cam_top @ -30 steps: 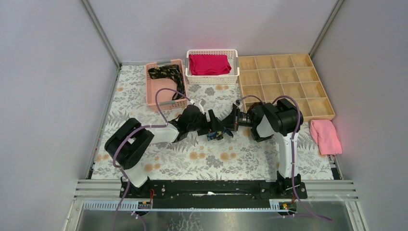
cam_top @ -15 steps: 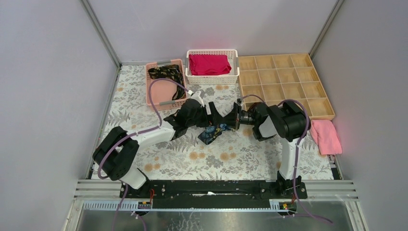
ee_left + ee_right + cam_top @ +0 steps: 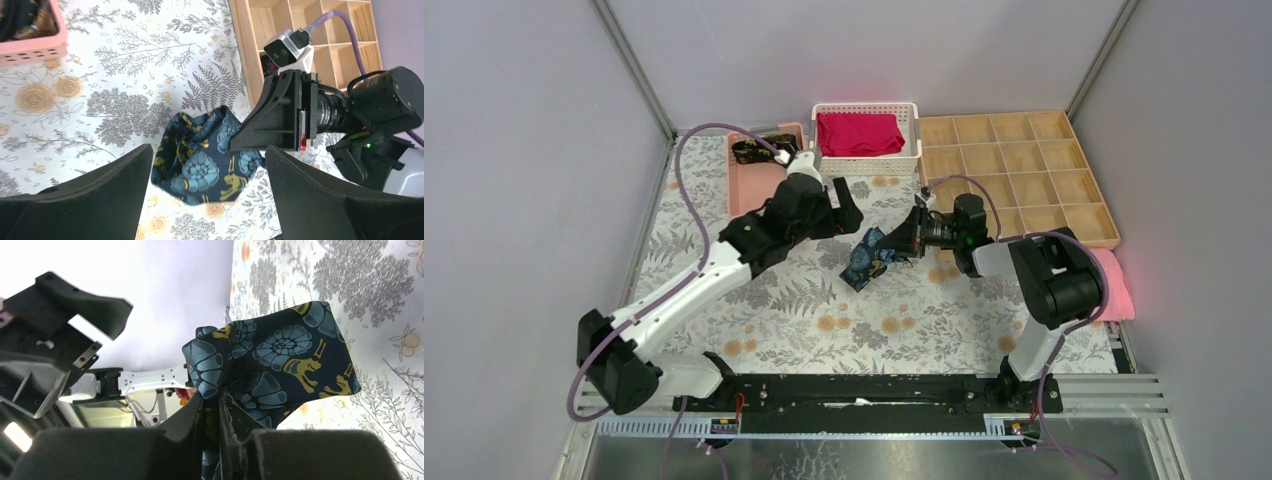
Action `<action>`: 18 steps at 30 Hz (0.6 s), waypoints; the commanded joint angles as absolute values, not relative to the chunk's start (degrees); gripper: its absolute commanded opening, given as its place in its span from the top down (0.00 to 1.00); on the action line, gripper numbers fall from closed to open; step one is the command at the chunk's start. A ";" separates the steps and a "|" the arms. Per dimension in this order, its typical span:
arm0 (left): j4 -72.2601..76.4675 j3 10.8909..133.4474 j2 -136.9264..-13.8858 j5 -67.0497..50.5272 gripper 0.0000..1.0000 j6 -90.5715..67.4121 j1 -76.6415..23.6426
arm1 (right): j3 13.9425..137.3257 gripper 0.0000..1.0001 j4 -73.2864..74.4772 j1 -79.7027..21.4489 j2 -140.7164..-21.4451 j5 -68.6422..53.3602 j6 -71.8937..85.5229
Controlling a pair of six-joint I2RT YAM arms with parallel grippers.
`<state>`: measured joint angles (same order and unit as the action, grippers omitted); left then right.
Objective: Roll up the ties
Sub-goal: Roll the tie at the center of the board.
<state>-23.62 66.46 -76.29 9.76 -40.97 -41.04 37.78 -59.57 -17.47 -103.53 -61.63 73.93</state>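
A dark blue tie [image 3: 870,258] with blue flowers and gold figures is bunched in a loose fold just above the flowered tablecloth at mid-table. My right gripper [image 3: 907,241] is shut on its right end; in the right wrist view the gripper [image 3: 218,402] pinches the fabric [image 3: 280,352] between closed fingers. My left gripper [image 3: 836,197] hovers to the tie's upper left, open and holding nothing. In the left wrist view the tie [image 3: 202,167] shows below, between the wide-spread fingers of the left gripper [image 3: 209,150]. More dark ties [image 3: 769,152] lie in the pink basket [image 3: 759,213].
A white basket [image 3: 865,163] with a folded red cloth stands at the back centre. A wooden compartment tray [image 3: 1024,180] fills the back right. A pink towel [image 3: 1100,282] lies at the right edge, by the right arm.
My left arm has lifted off the tie and swung back and left toward the pink basket, jaws staying wide. The right gripper keeps its hold and the tie now hangs more spread out.
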 commanded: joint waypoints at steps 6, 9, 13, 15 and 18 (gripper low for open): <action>-28.96 61.55 -75.11 10.22 0.09 -38.19 -45.65 | 45.15 0.87 -35.11 -17.64 -95.54 -57.54 56.52; -26.10 60.55 -76.59 10.71 0.07 -38.96 -48.19 | 45.37 0.87 -35.52 -17.99 -95.42 -57.30 56.98; -22.94 60.16 -78.51 11.06 0.01 -40.72 -51.21 | 46.21 0.88 -35.50 -18.13 -94.81 -57.05 57.32; -21.74 59.87 -78.98 12.37 0.01 -41.53 -52.22 | 46.64 0.88 -34.69 -18.27 -94.46 -56.96 56.96; -16.93 57.52 -78.66 13.15 0.01 -43.83 -52.59 | 46.46 0.88 -36.58 -18.45 -94.57 -57.56 58.36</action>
<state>-24.93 59.90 -78.89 10.74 -40.77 -51.83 44.25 -35.00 -17.74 -97.23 -57.12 58.17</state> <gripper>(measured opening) 0.986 0.175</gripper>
